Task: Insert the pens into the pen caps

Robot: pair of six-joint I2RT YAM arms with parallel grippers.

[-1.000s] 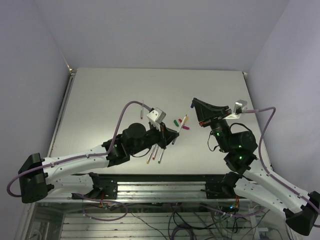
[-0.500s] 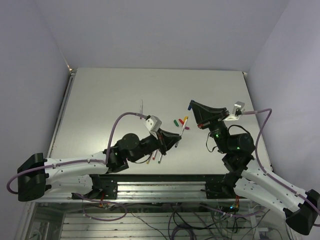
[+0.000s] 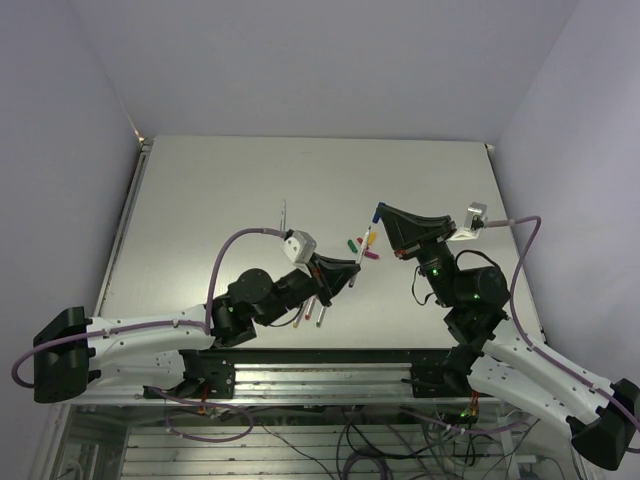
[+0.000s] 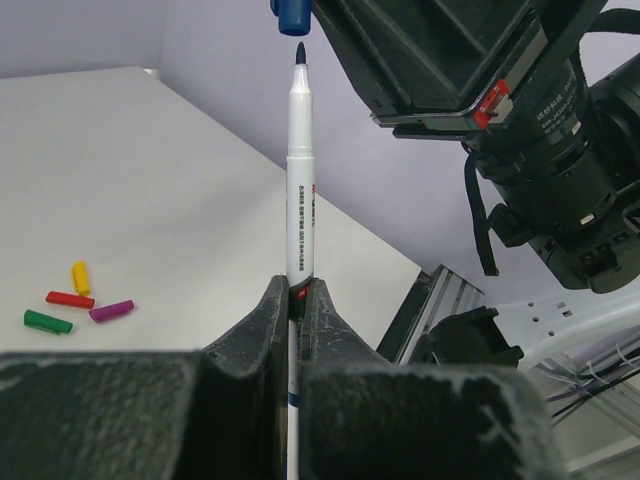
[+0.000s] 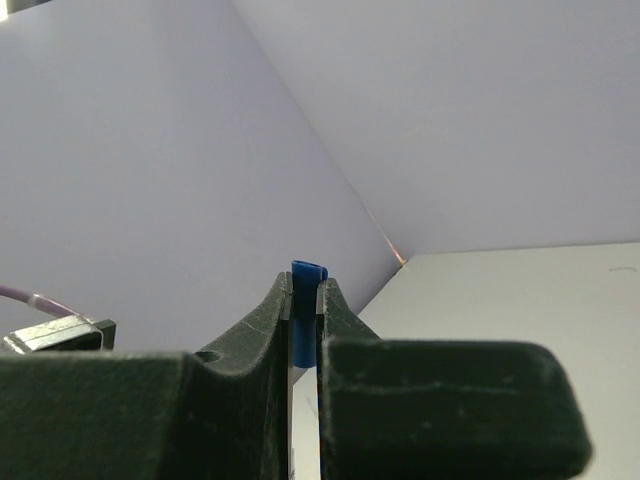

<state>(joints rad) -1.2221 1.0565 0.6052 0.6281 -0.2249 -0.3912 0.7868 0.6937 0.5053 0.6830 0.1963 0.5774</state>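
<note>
My left gripper (image 3: 349,273) is shut on a white pen (image 3: 364,248) and holds it above the table. In the left wrist view the pen (image 4: 300,180) stands upright between my fingers (image 4: 270,320), dark tip up. The tip is just under a blue cap (image 4: 291,14), with a small gap. My right gripper (image 3: 379,214) is shut on that blue cap (image 5: 306,285), which pokes out between its fingertips. Green (image 4: 48,321), red (image 4: 69,299), yellow (image 4: 80,277) and magenta (image 4: 111,311) caps lie loose on the table.
Three more pens (image 3: 310,313) lie on the table beside the left arm, partly hidden by it. Another thin pen (image 3: 284,214) lies further back on the left. The loose caps (image 3: 352,243) lie below the two grippers. The table's near edge and frame (image 3: 330,372) lie close behind.
The left gripper has risen a little and tilted the pen up, bringing its tip to the blue cap. The right gripper has shifted slightly left with the cap.
</note>
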